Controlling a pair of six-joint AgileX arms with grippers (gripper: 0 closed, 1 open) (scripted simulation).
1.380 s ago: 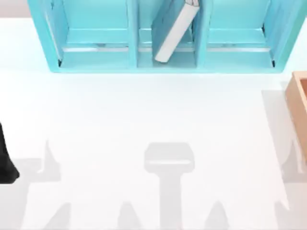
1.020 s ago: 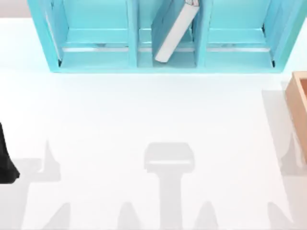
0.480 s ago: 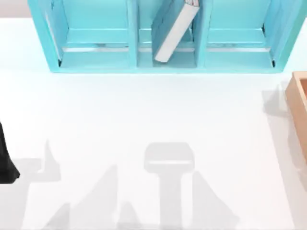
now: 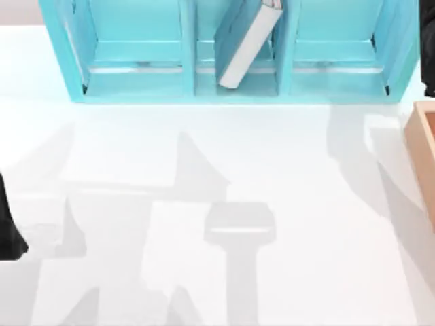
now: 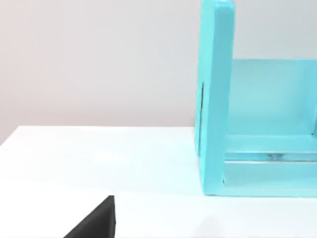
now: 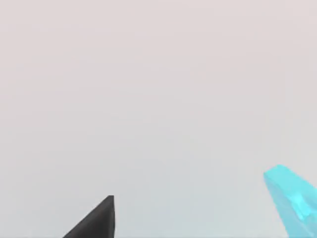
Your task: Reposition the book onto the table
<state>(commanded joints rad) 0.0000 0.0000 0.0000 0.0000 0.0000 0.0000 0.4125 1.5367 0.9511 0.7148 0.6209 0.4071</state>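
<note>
Book (image 4: 246, 42): you can see it leaning at a tilt inside the middle compartment of the cyan shelf (image 4: 187, 51), its white page edges facing the camera and its lower corner resting on that compartment's floor, its upper end against the divider on the shelf's right-hand side. You will find the compartments on either side of it hold nothing but their own light-blue floors. The shelf stands at the far edge of the white table (image 4: 217, 170), and the book has not yet reached that surface. To the right of the shelf, a little nearer to you, you can see one corner of a tan wooden box (image 4: 425, 153) cut off by the picture's border; its inside cannot be judged. Well to the left of the shelf and nearer the front, a dark part of the left arm (image 4: 8, 224) sits at the table's edge. In the left wrist view you look along the table at the shelf's end wall (image 5: 215, 99), with a single dark fingertip (image 5: 96, 220) low in the picture. How wide either claw stands you cannot tell, and neither one touches the book or the shelf.
</note>
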